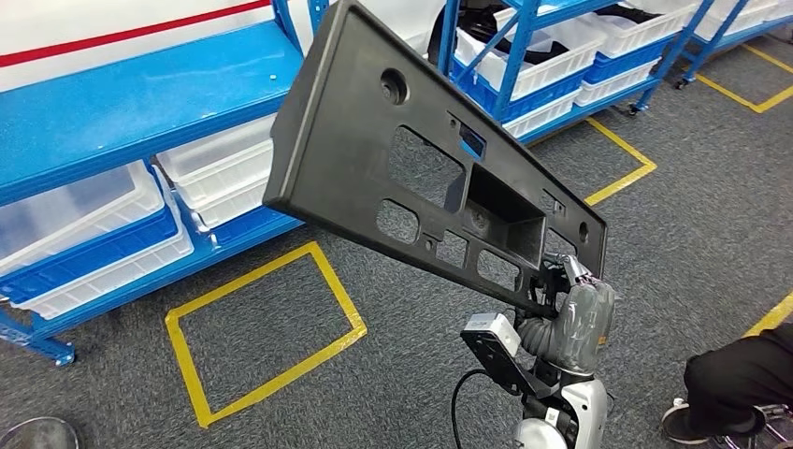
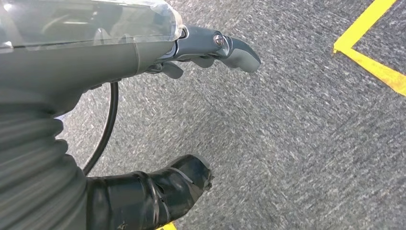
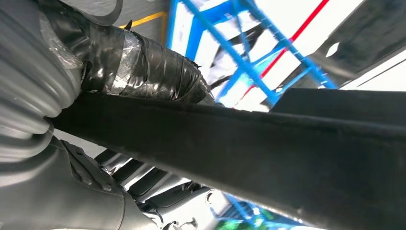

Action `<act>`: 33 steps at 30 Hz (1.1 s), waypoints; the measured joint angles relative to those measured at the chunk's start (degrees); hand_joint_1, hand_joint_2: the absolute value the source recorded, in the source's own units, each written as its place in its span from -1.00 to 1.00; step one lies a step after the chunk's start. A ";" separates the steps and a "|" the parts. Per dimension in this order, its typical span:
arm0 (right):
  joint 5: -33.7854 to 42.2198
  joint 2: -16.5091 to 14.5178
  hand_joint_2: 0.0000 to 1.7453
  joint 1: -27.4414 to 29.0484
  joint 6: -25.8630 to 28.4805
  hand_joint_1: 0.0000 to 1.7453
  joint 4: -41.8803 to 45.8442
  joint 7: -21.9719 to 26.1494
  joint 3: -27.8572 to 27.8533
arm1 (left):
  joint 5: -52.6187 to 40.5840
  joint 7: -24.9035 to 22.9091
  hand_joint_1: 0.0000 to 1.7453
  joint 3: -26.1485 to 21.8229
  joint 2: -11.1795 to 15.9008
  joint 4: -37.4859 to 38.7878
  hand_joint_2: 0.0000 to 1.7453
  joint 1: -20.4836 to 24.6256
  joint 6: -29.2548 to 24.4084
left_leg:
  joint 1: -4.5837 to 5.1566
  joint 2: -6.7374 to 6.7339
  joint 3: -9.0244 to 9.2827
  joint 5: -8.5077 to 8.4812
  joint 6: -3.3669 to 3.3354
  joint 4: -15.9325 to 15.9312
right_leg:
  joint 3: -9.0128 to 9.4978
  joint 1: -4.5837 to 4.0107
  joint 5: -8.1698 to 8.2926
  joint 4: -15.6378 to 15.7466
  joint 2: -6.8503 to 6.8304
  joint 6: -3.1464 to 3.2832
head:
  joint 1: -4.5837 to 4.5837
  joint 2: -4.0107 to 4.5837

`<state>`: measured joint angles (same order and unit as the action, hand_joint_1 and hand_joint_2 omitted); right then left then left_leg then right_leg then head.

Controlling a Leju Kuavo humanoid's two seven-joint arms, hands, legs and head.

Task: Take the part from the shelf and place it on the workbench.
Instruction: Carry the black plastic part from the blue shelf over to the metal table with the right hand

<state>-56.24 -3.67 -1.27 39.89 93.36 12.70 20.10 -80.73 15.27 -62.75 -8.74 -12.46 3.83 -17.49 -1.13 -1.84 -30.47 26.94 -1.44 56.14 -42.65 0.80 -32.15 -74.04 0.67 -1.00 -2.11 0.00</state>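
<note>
A: Where is the part at this moment?

B: The long black plastic panel with rectangular cut-outs (image 1: 411,159) is up in the air, tilted, its far end rising toward the blue metal shelf rack (image 1: 140,103). It rests on nothing. The right hand (image 1: 580,318) grips its lower end by the edge.

A: Confirmed from the wrist?

B: Yes. In the right wrist view the right hand (image 3: 139,64) has its taped black thumb pressed on one face of the panel's edge (image 3: 268,148), lighter fingers (image 3: 143,179) on the other face.

A: Left hand?

B: The left hand (image 2: 191,115) hangs over grey carpet floor (image 2: 297,143), holding nothing, thumb and fingers apart.

A: Surroundings?

B: White plastic bins (image 1: 220,168) sit on the rack's lower level. Yellow tape lines (image 1: 262,327) mark a rectangle on the carpet. A person's dark-trousered leg and shoe (image 1: 729,383) are beside the robot's right arm.
</note>
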 joint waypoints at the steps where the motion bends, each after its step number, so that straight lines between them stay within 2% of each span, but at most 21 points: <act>1: 0.38 0.03 1.00 0.43 0.00 1.00 0.04 0.56 -0.40 | 0.47 -0.13 -1.00 -0.02 0.10 0.00 1.00 -0.01 -0.16 | -0.05 -0.69 0.04 0.15 0.14 0.09 | -0.09 0.35 0.54 -0.24 -0.25 -0.32 | 0.00 0.00; 3: 0.92 0.08 1.00 1.03 0.01 1.00 0.22 1.55 -1.06 | 1.03 -0.38 -1.00 -0.09 0.19 0.00 1.00 0.05 -0.44 | -0.24 -1.90 0.21 0.69 0.70 0.52 | 3.13 0.88 4.07 5.78 -1.48 -0.79 | -0.01 0.00; 5: 1.41 0.07 1.00 1.26 0.02 1.00 0.51 2.20 -1.41 | 1.24 -0.68 -1.00 -0.18 0.32 0.00 1.00 0.13 -0.70 | -0.09 -2.85 0.39 1.41 1.50 1.09 | 6.47 0.64 6.08 12.03 -3.50 -0.63 | 0.02 0.00; 7: 1.73 0.06 1.00 1.46 0.02 1.00 0.74 2.64 -1.79 | 1.46 -0.44 -1.00 -0.36 0.45 0.00 1.00 0.30 -0.87 | 0.18 -3.68 0.65 1.82 2.22 1.29 | 7.05 0.14 5.88 13.47 -3.92 0.02 | 0.09 0.00; 9: 1.31 -0.02 1.00 1.96 0.02 1.00 1.07 2.75 -2.50 | 1.64 0.77 -1.00 -0.52 0.42 0.00 1.00 0.50 -0.93 | 0.05 -4.22 0.95 2.16 2.78 1.26 | 6.93 0.23 5.97 13.65 -2.75 0.75 | 0.14 0.00; 11: 0.52 -0.21 1.00 2.76 0.03 1.00 1.75 2.72 -3.37 | 1.60 1.82 -1.00 -0.55 0.21 0.00 1.00 0.51 -1.09 | -0.20 -2.23 0.11 4.21 3.13 3.64 | 7.06 0.49 6.13 13.93 -1.72 1.56 | 0.19 0.00; 13: 0.13 -0.38 1.00 3.42 0.04 1.00 2.39 2.71 -3.97 | 1.53 2.06 -1.00 -0.55 -0.09 0.00 1.00 0.39 -1.26 | -0.26 0.53 -3.02 8.12 3.14 10.69 | 7.14 0.45 6.19 14.04 -0.64 2.12 | 0.23 0.00; 14: 0.06 -0.45 1.00 3.66 0.03 1.00 2.55 2.71 -4.16 | 1.52 2.07 -1.00 -0.55 -0.22 0.00 1.00 0.30 -1.29 | -0.24 1.05 -4.99 9.73 3.09 14.77 | 7.14 0.33 6.18 14.02 -0.01 2.25 | 0.26 0.00; 15: 0.01 -0.48 1.00 3.91 0.03 1.00 2.66 2.71 -4.35 | 1.51 2.07 -1.00 -0.55 -0.35 0.00 1.00 0.24 -1.29 | -0.21 1.26 -6.51 10.39 3.01 17.71 | 7.17 0.20 6.16 13.99 0.76 2.30 | 0.26 0.00; 16: -0.03 -0.51 1.00 4.15 0.02 1.00 2.72 2.71 -4.55 | 1.51 2.05 -1.00 -0.55 -0.43 0.00 1.00 0.19 -1.29 | -0.20 1.34 -7.18 9.87 2.88 18.62 | 7.21 0.10 6.14 13.92 1.58 2.33 | 0.26 0.00; 17: -0.05 -0.52 1.00 4.35 0.02 1.00 2.77 2.71 -4.73 | 1.51 1.98 -1.00 -0.56 -0.48 0.00 1.00 0.15 -1.28 | -0.20 1.46 -6.81 8.23 2.71 17.17 | 7.27 0.03 6.12 13.83 2.43 2.33 | 0.27 0.00; 19: 0.08 -0.59 1.00 4.58 0.02 1.00 2.97 2.76 -4.99 | 1.52 1.46 -1.00 -0.59 -0.43 0.00 1.00 0.09 -1.23 | -0.22 3.15 -3.98 3.81 2.23 9.80 | 7.31 0.00 6.05 13.61 4.01 2.25 | 0.26 0.00; 20: 0.29 -0.63 1.00 4.58 0.02 1.00 3.08 2.85 -5.07 | 1.52 1.06 -1.00 -0.62 -0.35 0.00 1.00 0.07 -1.15 | -0.28 4.31 -2.57 2.45 2.07 6.24 | 7.23 -0.05 6.02 13.43 4.73 2.09 | 0.24 0.00; 22: 0.85 -0.68 1.00 4.54 0.02 1.00 3.19 3.09 -5.14 | 1.52 0.45 -1.00 -0.67 -0.18 0.00 1.00 0.17 -0.97 | -0.22 5.76 -1.23 1.82 1.87 2.97 | 6.90 0.00 6.19 13.39 5.86 1.47 | 0.22 0.00; 24: 0.87 -0.68 1.00 4.67 0.05 1.00 3.20 3.20 -5.22 | 1.33 0.68 -1.00 -0.65 -0.23 0.00 1.00 0.45 -0.78 | -0.20 4.82 -0.97 1.58 1.48 2.46 | 6.62 0.16 6.50 13.61 6.75 0.66 | 0.24 0.00; 25: 0.68 -0.68 1.00 4.81 0.07 1.00 3.24 3.20 -5.32 | 1.16 0.94 -1.00 -0.62 -0.29 0.00 1.00 0.51 -0.69 | -0.28 4.18 -0.82 1.35 1.09 2.13 | 6.43 0.10 6.25 13.27 6.16 0.37 | 0.18 0.00; 26: 0.48 -0.68 1.00 4.91 0.08 1.00 3.32 3.20 -5.42 | 0.98 1.19 -1.00 -0.60 -0.34 0.00 1.00 0.48 -0.61 | -0.37 3.49 -0.69 1.13 0.65 1.79 | 5.87 0.01 5.42 12.08 4.89 0.16 | 0.05 0.00; 28: 0.19 -0.68 1.00 5.01 0.08 1.00 3.51 3.21 -5.54 | 0.78 1.35 -1.00 -0.57 -0.37 0.00 1.00 0.28 -0.52 | -0.24 2.09 -0.57 0.93 0.09 1.45 | 3.37 -0.08 2.21 6.55 1.43 -0.15 | -0.20 0.00; 30: 0.05 -0.68 1.00 5.12 0.07 1.00 3.58 3.20 -5.61 | 0.75 1.36 -1.00 -0.57 -0.35 0.00 1.00 0.13 -0.42 | 0.03 0.65 -0.60 1.00 -0.03 1.51 | 0.29 0.06 -0.57 -0.03 -0.01 -0.44 | -0.26 0.00; 32: 0.01 -0.68 1.00 5.27 0.07 1.00 3.58 3.19 -5.74 | 0.75 1.36 -1.00 -0.57 -0.35 0.00 1.00 0.13 -0.27 | 0.12 -0.56 -0.58 1.14 0.00 1.58 | -0.53 0.11 -0.52 -1.95 -0.33 -0.55 | -0.27 0.00; 33: 0.00 -0.68 1.00 5.30 0.07 1.00 3.58 3.19 -5.81 | 0.74 1.36 -1.00 -0.57 -0.35 0.00 1.00 0.15 -0.21 | 0.12 -1.10 -0.54 1.25 0.06 1.65 | 0.38 0.10 0.68 -0.32 -0.45 -0.52 | -0.27 0.00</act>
<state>-56.24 -4.35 4.03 39.95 96.94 15.88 14.29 -79.99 16.63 -63.31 -9.09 -12.46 3.98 -17.70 -1.01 -2.94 -31.01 28.19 -1.38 57.78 -42.27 0.90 -31.47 -74.36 0.21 -1.52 -2.38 0.00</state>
